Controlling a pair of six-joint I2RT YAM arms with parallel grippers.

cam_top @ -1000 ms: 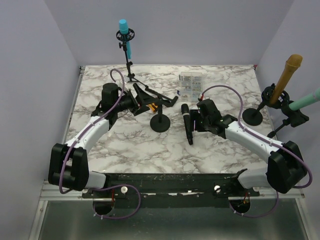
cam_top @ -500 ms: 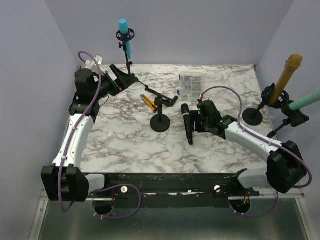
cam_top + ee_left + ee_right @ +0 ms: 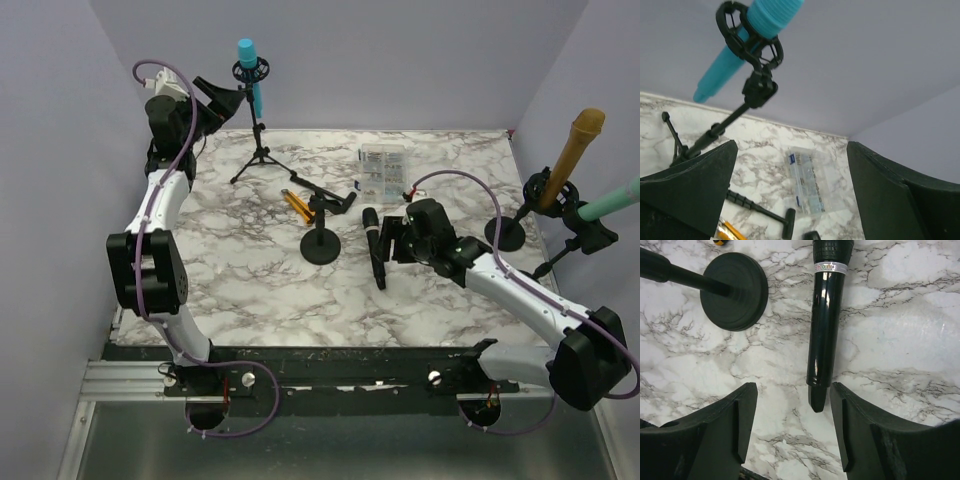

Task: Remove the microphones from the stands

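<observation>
A cyan microphone (image 3: 247,55) sits in a black shock mount on a tripod stand (image 3: 262,150) at the back left. In the left wrist view the cyan microphone (image 3: 722,70) slants up to the right, above and ahead of the fingers. My left gripper (image 3: 230,98) is raised beside it, open and empty (image 3: 790,150). A black microphone (image 3: 373,245) lies flat on the marble table (image 3: 260,280). My right gripper (image 3: 392,238) is open, its fingers to the right of the black microphone, well above the table (image 3: 792,390).
A round-base stand (image 3: 320,245) with a folded arm stands mid-table (image 3: 734,290). An orange tool (image 3: 296,204) lies beside it. A clear plastic box (image 3: 381,170) lies at the back. A gold microphone (image 3: 575,150) and a teal microphone (image 3: 610,205) sit on stands at the right edge.
My left arm has swung from the round-base stand at mid-table up to the back left corner beside the cyan microphone. The right gripper has barely shifted.
</observation>
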